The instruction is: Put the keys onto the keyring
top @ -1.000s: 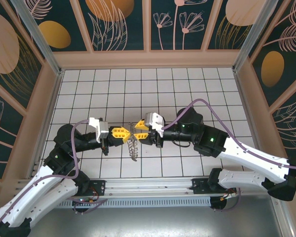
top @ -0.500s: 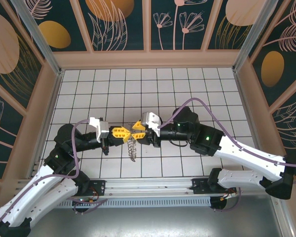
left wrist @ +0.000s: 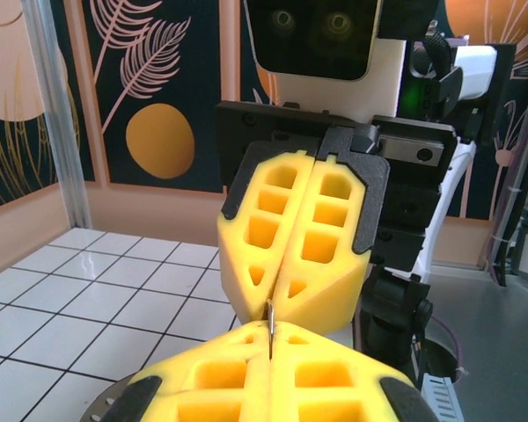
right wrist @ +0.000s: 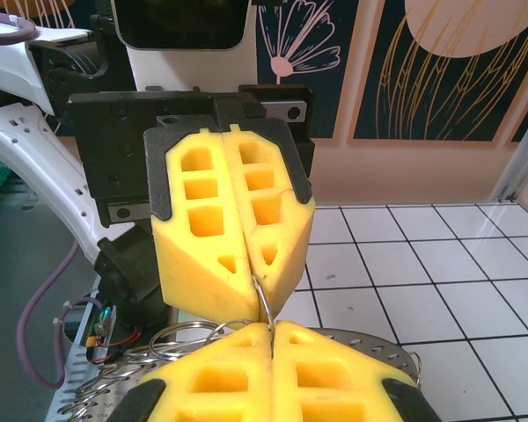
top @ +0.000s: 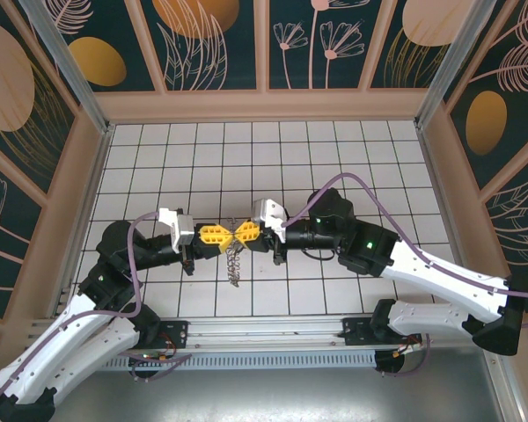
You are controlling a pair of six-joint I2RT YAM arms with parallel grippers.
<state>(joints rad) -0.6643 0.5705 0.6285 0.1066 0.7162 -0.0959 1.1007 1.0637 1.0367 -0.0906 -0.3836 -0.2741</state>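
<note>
My left gripper (top: 225,236) and right gripper (top: 238,235) meet tip to tip above the middle tiles. Both are shut on one thin silvery wire loop (right wrist: 262,299) that runs from the left gripper's (right wrist: 253,280) seam into my right gripper (right wrist: 271,327). In the left wrist view the loop shows as a thin metal edge (left wrist: 269,315) between my left gripper (left wrist: 269,332) and the right gripper (left wrist: 275,301) opposite. The keyring (top: 235,261) dangles under the tips; its flat holed rim (right wrist: 370,339) and wire loops (right wrist: 172,338) lie below my right fingers. The keys are hidden.
White tiled floor (top: 273,158) stretches behind the grippers, walled by patterned panels and a wooden rim (top: 264,104). The metal rail (top: 264,332) with the arm bases runs along the near edge.
The right gripper slid left until it touched the left gripper's tips, and its fingers closed on the wire loop. The left arm stayed put with the keyring hanging.
</note>
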